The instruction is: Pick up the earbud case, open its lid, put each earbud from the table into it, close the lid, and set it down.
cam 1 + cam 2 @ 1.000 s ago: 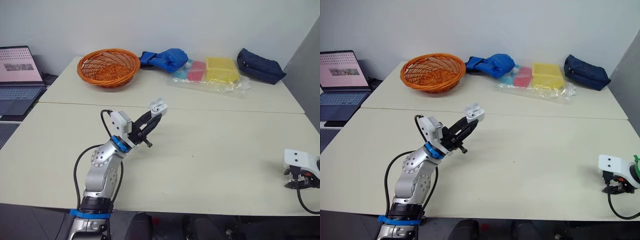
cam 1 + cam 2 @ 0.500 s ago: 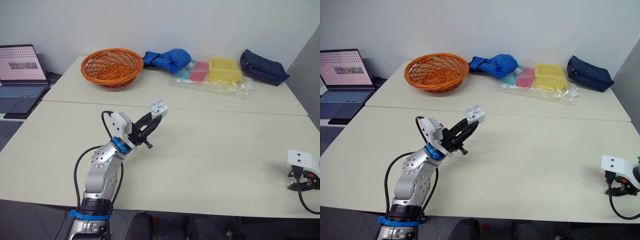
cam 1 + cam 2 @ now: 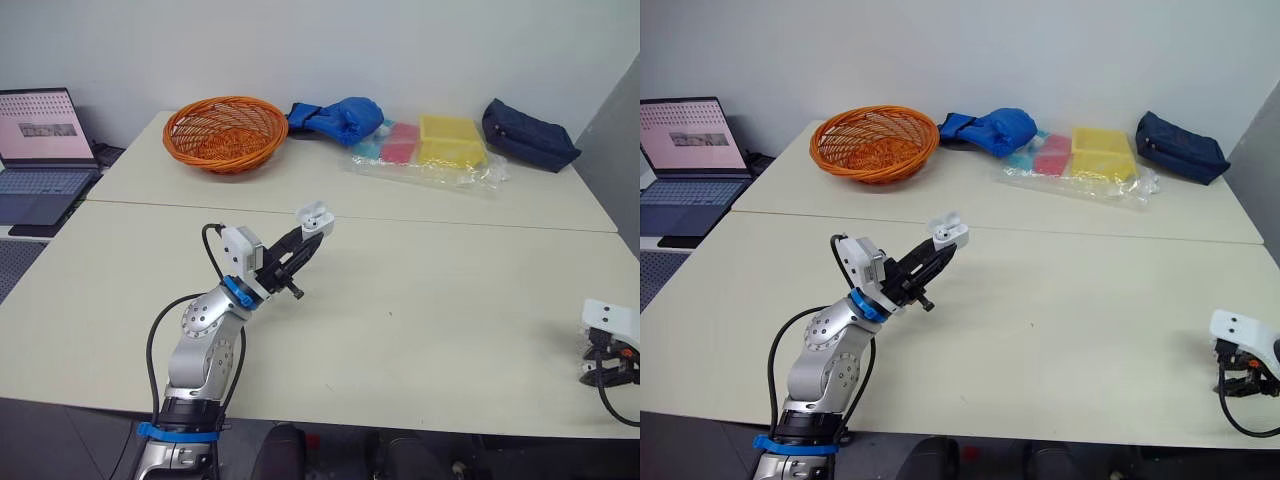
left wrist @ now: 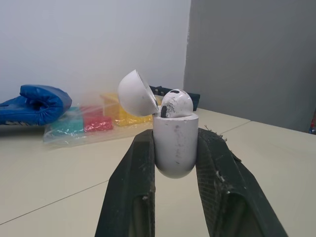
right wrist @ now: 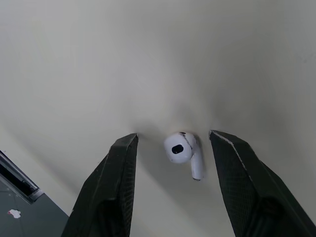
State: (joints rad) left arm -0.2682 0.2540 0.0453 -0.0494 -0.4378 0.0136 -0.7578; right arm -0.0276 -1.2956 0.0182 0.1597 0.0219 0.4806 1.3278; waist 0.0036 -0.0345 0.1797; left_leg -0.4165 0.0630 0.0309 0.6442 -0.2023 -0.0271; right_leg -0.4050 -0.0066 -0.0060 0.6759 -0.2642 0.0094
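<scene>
One earbud (image 4: 177,103) seated in earbud case (image 4: 175,148), lid (image 4: 137,94) open | left fingers (image 4: 132,187) clamped on case, held clear of bench (image 3: 450,280) for loading | right fingers (image 5: 112,182) spread, straddling second earbud (image 5: 181,150) on bench, ready to pinch

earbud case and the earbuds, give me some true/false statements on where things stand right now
1. The left tool grips the earbud case with its lid open. True.
2. The case is empty. False: a seated earbud sticks out of its top.
3. A loose earbud lies on the table below the right tool. True.
4. The right tool is shut on the loose earbud. False: its fingers stand apart on either side of the earbud, not touching it.
</scene>
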